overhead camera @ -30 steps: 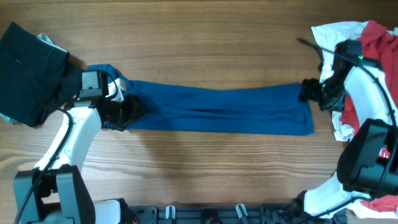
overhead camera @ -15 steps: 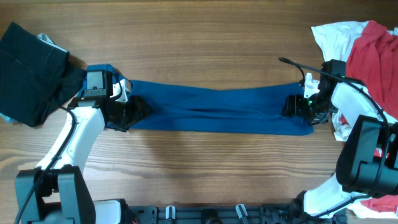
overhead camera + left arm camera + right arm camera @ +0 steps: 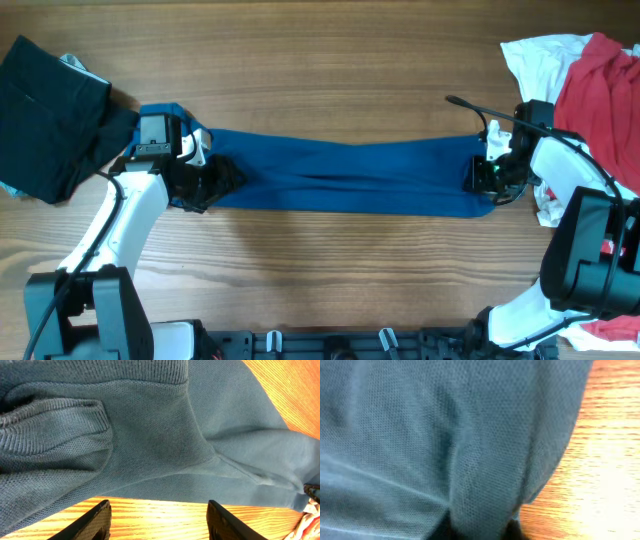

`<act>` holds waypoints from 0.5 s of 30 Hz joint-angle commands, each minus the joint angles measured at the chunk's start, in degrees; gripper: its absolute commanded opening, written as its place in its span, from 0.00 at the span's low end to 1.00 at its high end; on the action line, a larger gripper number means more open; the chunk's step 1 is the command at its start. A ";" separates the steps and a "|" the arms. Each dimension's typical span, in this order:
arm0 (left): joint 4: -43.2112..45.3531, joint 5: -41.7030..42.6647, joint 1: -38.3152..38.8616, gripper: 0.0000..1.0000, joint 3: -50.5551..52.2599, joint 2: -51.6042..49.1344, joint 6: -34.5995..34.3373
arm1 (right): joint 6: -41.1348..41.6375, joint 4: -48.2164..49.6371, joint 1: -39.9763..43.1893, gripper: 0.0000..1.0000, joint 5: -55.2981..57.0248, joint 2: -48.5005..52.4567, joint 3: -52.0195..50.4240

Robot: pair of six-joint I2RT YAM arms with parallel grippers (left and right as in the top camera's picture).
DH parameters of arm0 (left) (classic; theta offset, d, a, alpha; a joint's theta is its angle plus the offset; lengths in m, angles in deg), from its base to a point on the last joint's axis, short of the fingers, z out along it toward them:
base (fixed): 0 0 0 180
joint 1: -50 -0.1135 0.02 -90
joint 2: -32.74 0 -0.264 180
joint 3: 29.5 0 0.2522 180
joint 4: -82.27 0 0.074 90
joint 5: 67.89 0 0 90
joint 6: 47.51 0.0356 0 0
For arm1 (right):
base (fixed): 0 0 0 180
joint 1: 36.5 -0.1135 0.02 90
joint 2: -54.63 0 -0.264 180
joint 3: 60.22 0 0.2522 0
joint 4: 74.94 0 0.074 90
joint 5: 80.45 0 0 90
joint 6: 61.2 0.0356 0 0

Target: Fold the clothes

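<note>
The dark blue shirt lies pulled out in a long band across the middle of the table. My right gripper sits on its right end. In the right wrist view a fold of the blue shirt is pinched between the dark fingers, so the right gripper is shut on it. My left gripper rests at the shirt's left end, by the ribbed collar. In the left wrist view the left gripper stands open over bare wood, just short of the cloth's edge.
A black garment lies at the far left, touching the shirt's left end. A heap of white cloth and red cloth sits at the right edge. Bare wooden table lies behind and in front of the shirt.
My right gripper moved left from the shirt's right edge onto the cloth and closed on a fold. The left gripper barely moved and stayed open.
</note>
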 commanded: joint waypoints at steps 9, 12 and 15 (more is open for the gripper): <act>-0.72 6.80 0.26 0.49 -0.48 2.03 1.14 | 14.82 -9.22 1.97 0.04 24.65 -0.85 7.34; -2.03 6.93 0.26 0.49 -0.48 4.42 1.14 | 16.41 -12.31 2.93 0.04 26.69 -3.65 12.90; -2.40 6.91 0.26 0.50 -0.48 5.49 1.14 | 15.21 -13.18 1.70 0.04 22.34 -6.95 16.65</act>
